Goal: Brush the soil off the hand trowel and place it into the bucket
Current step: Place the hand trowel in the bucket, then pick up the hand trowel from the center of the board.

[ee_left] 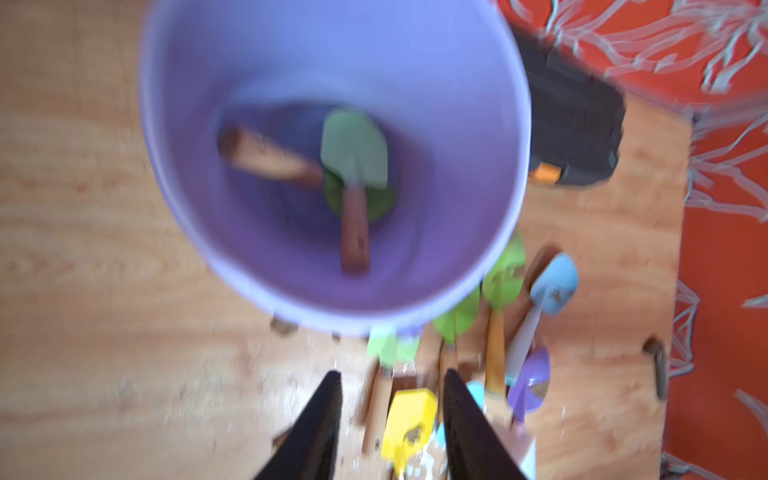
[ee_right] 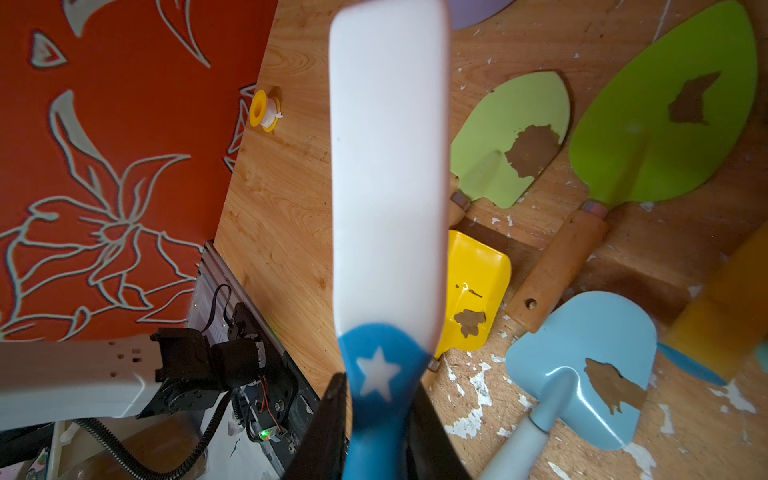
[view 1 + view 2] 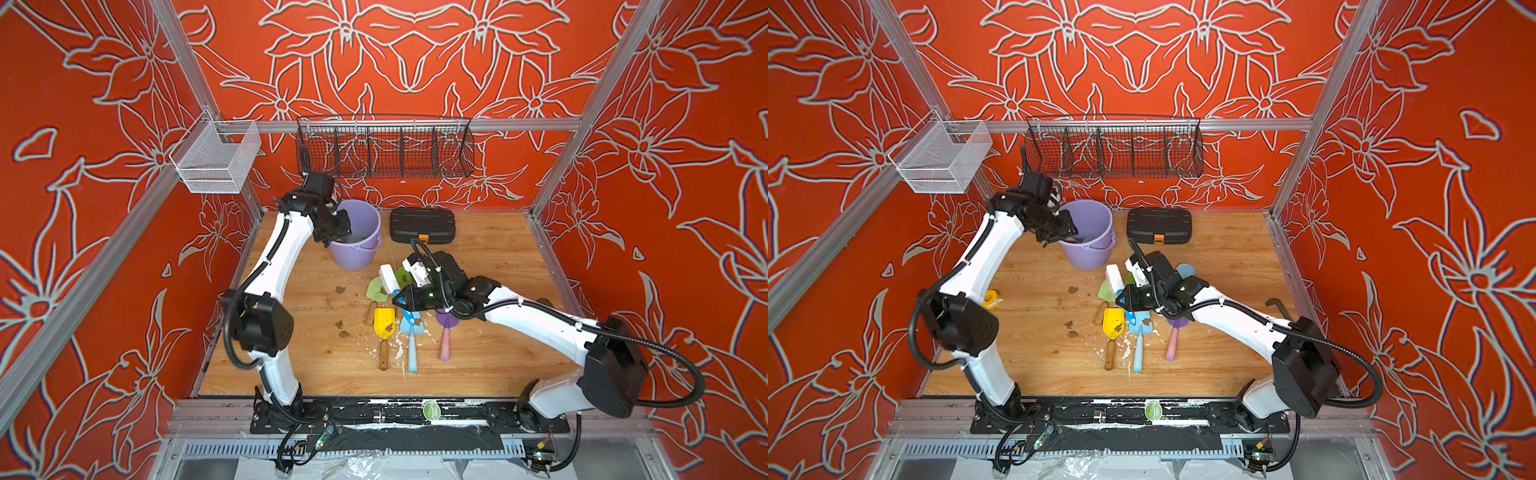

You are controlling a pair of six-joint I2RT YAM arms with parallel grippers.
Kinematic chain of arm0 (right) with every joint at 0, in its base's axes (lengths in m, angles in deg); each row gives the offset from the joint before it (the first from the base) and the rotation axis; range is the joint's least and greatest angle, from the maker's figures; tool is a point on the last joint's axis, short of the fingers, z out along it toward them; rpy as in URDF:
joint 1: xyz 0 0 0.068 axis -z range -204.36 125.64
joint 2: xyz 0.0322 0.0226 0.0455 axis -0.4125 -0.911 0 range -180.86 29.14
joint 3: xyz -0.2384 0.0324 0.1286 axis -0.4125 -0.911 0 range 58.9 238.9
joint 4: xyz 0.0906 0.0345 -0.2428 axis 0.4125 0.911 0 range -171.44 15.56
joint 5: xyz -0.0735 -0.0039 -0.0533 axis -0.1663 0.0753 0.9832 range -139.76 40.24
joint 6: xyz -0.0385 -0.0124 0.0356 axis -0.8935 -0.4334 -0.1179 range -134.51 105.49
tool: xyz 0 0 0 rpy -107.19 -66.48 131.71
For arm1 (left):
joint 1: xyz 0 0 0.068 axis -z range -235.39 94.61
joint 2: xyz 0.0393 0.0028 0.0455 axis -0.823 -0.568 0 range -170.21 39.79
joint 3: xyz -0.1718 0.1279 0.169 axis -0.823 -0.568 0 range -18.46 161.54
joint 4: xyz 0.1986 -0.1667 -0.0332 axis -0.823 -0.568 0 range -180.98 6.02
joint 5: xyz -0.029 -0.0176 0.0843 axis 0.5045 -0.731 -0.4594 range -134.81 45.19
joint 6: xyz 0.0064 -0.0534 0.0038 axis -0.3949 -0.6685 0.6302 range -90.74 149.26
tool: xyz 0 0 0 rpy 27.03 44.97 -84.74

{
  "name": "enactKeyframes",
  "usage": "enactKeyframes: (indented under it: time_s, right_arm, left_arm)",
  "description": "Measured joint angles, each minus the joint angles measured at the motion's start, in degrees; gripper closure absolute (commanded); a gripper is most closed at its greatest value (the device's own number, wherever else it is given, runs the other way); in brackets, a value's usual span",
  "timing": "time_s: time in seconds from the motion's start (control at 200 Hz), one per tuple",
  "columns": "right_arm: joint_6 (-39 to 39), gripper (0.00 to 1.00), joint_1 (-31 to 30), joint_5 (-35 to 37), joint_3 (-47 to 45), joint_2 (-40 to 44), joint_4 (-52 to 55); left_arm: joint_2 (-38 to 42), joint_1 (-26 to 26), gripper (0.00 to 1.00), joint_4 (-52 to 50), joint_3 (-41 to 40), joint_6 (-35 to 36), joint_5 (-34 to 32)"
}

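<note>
We are hovering our left gripper [image 1: 392, 374] at the left rim of the bucket [image 3: 357, 253], and its jaws are standing apart with nothing between them. In both top views the bucket is sitting upright at the back of the wooden table [image 3: 511, 241], left of the frame's centre and just left of the black case [image 3: 422, 224].

The left wrist view is blurring, yet we are looking straight down into the bucket. A grey-green trowel [image 1: 355, 149] is lying at the bottom, its wooden handle leaning towards the wall. It is crossing a second trowel [image 1: 266, 156].

Our right gripper [image 2: 378, 384] is clamping the blue handle of the brush [image 2: 386, 166]. The white brush head is hanging over the cluster of trowels in the middle of the table.

In the right wrist view four of these are lying flat, each carrying a brown patch of soil [image 2: 534, 149]: the pale green trowel [image 2: 511, 145], the bright green trowel [image 2: 665, 112], the yellow trowel [image 2: 473, 286] and the light blue trowel [image 2: 582, 353]. The purple trowel [image 3: 446, 322] is lying at the cluster's right, partly under our right arm. Loose soil clumps [image 3: 340, 289] are lying on the wood to the cluster's left.
</note>
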Motion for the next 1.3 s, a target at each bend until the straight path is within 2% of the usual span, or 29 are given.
enactKeyframes:
  time_s: [0.245, 0.38, 0.475, 0.676, 0.851, 1.111, 1.301]
  right_arm:
    - [-0.07, 1.0, 0.94, 0.52, -1.86, 1.88, 2.16]
    - [0.07, 1.0, 1.01, 0.76, -2.95, 2.05, 3.15]
    - [0.17, 1.0, 1.01, 1.51, -3.45, 2.05, 3.52]
    - [0.61, 1.0, 1.38, 2.56, -6.03, 2.73, 3.98]
    - [1.05, 1.0, 2.16, 3.02, -8.26, 3.96, 4.61]
    - [1.38, 1.0, 2.78, 4.07, -10.19, 6.38, 4.98]
    - [1.68, 1.0, 3.13, 4.44, -10.54, 6.67, 5.03]
  left_arm:
    - [23.87, 13.77, 0.54, 9.14, -32.15, -5.77, -2.62]
    - [28.3, 18.93, 0.54, 12.5, -44.39, -10.54, -4.11]
    - [28.76, 22.97, 0.53, 13.07, -49.83, -13.81, -5.35]
    - [28.2, 31.17, 0.5, 15.72, -53.31, -18.86, -6.86]
    - [20.96, 36.52, 0.49, 19.1, -53.11, -20.52, -7.91]
    - [10.38, 40.39, 0.49, 21.14, -51.52, -20.85, -9.42]
    - [7.48, 41.9, 0.5, 22.36, -51.23, -21.51, -9.55]
